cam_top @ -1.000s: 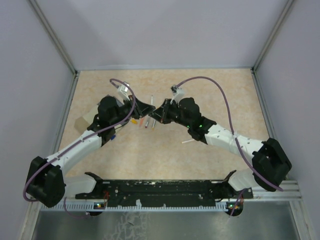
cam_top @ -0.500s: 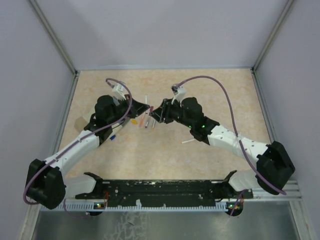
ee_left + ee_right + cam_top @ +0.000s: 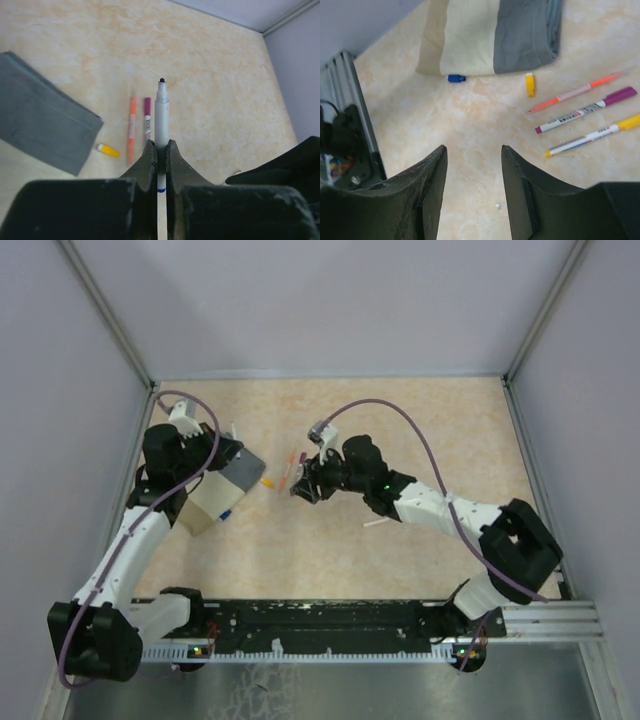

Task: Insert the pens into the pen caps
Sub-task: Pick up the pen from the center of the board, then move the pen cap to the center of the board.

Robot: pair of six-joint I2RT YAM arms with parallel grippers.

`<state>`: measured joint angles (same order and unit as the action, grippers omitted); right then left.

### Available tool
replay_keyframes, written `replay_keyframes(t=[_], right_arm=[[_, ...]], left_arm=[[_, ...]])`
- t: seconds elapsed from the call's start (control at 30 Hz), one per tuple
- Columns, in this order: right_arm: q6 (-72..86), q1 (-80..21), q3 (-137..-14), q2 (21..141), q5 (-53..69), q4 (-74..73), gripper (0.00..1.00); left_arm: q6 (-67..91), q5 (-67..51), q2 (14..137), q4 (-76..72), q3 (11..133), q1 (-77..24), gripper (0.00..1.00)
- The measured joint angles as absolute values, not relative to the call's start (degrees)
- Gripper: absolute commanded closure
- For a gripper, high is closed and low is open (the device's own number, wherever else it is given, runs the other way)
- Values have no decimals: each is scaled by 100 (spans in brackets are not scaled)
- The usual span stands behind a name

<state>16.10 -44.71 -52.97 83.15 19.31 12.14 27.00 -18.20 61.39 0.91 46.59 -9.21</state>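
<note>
Because left gripper [image 3: 160, 150] clamps pen [image 3: 161, 115] mid-barrel, bare tip projects forward, ready for capping. Empty right gripper [image 3: 472, 160] hovers, fingers spread. Blue cap [image 3: 455, 78] at its 11 o'clock, just beside cloth [image 3: 495, 35]; probable match. Yellow cap [image 3: 530, 84] at 1 o'clock.

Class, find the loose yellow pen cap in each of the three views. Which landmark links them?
Top external: yellow cap, left of centre, just right of the cloth.
Left wrist: yellow cap lower left, beside the orange pen.
Right wrist: yellow cap upper middle, below the cloth.
Shared landmark: the grey-and-cream cloth.
</note>
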Motion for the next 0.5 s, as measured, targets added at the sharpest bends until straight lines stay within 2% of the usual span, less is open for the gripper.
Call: replay_keyframes(t=[0.27, 0.5], right_arm=[[-591, -4897, -5885, 9459, 3100, 1225, 52], [-2783, -4952, -7461, 10698, 4259, 255, 52]], left_arm=[[2171, -1640, 5730, 792, 4630, -217, 100], [2049, -1321, 5277, 1009, 4458, -209, 100]])
